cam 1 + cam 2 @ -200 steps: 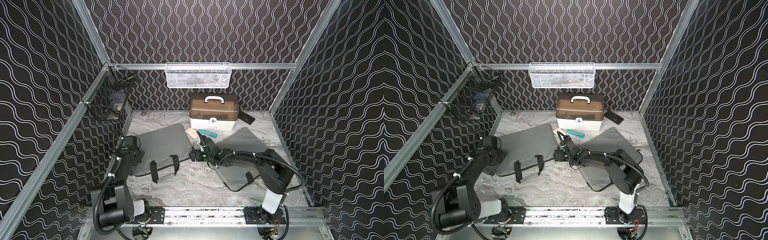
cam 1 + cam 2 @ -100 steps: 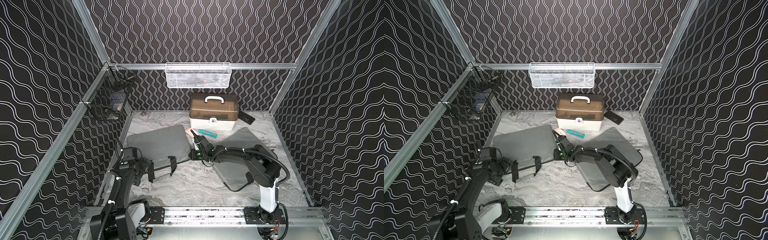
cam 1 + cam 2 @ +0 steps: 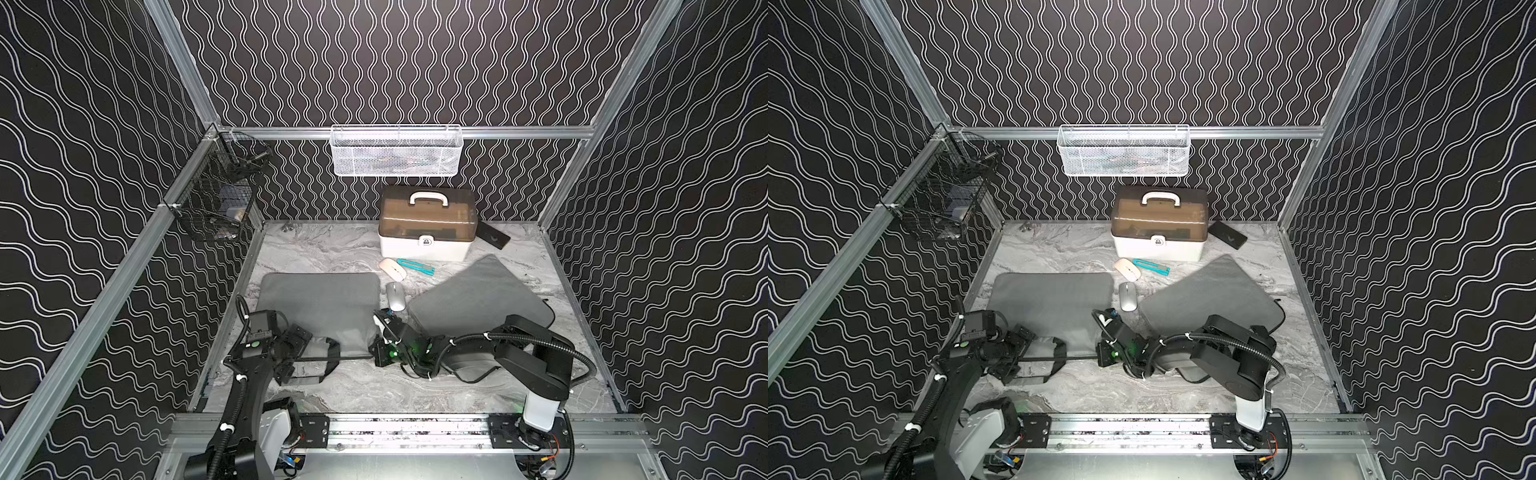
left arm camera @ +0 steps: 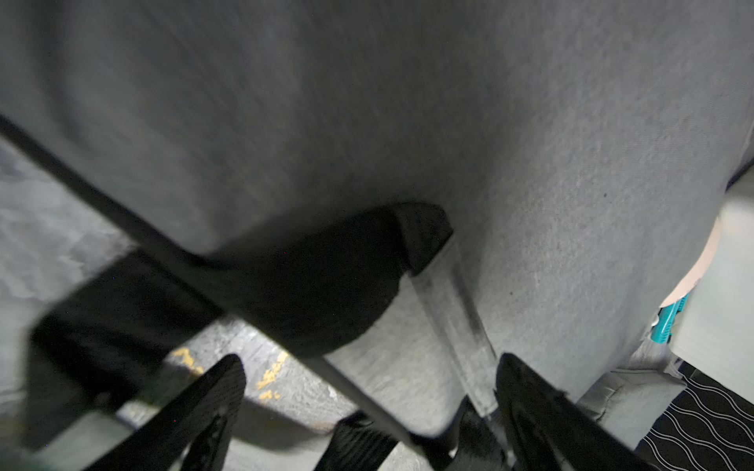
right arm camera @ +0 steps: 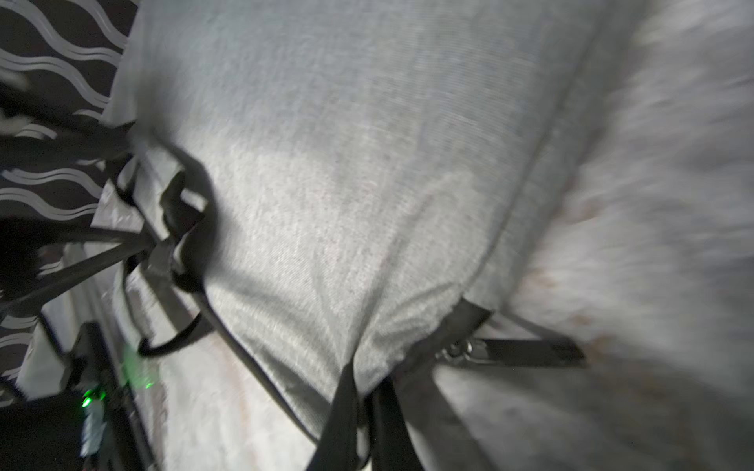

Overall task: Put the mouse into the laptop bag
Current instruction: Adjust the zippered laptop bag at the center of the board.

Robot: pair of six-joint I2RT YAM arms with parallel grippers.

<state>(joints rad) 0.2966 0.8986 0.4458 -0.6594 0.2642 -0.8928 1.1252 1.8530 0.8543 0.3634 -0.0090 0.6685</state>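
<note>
On the grey marbled tabletop (image 3: pixel 332 245) a grey laptop bag (image 3: pixel 320 299) lies flat on the robot's left side, its dark zipped edge and black carry handle (image 3: pixel 331 361) facing the arm bases. The right end effector (image 5: pixel 363 407) sits at the bag's near corner on the robot's right. Its fingers are pressed together and pinch a pucker of the grey fabric just beside the zipper pull (image 5: pixel 461 350), and creases run out from the pinch. The left end effector (image 4: pixel 367 407) is spread wide over the same near edge by the handle. One finger is over the fabric and the other over the tabletop, and it grips nothing; both top views show it low over that corner (image 3: pixel 299 353). The silver mouse (image 3: pixel 396 296) rests on the tabletop outside the bag. It lies in the gap between the bag's far corner and a second grey sleeve (image 3: pixel 478 299) that sits at an angle on the robot's right. A pale pink mouse (image 3: pixel 392 269) lies a little farther back, just beside a teal plastic item (image 3: pixel 415 267) and in front of a white storage box with a smoky lid (image 3: pixel 426 224). A white mesh basket (image 3: pixel 395 151) hangs on the back rail, and a black wire basket (image 3: pixel 216 199) hangs on the rail at the robot's left.
</note>
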